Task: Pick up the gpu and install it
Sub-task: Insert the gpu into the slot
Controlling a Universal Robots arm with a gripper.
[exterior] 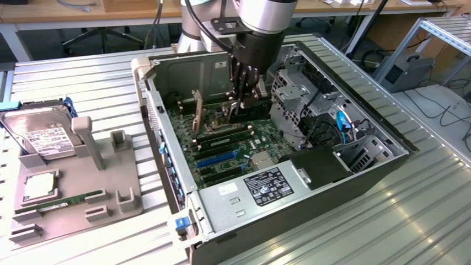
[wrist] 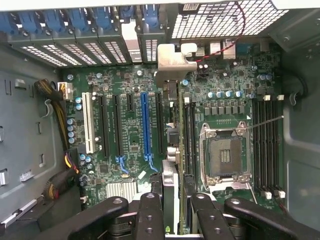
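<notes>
Black two-fingered gripper (wrist: 173, 210) clamped on thin dark gpu card (wrist: 172, 150), edge-on above green motherboard (wrist: 130, 125); drive cage (exterior: 294, 96) just beside.

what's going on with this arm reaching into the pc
A robot arm has its hand lowered into the open grey computer case, over the green motherboard. The hand holds a thin dark expansion card with a silvery metal bracket edge-on above the board, near the slots. Whether the card is seated in a slot cannot be told. Outside the case, a silver hard drive with a white label sits on a grey holder.
</notes>
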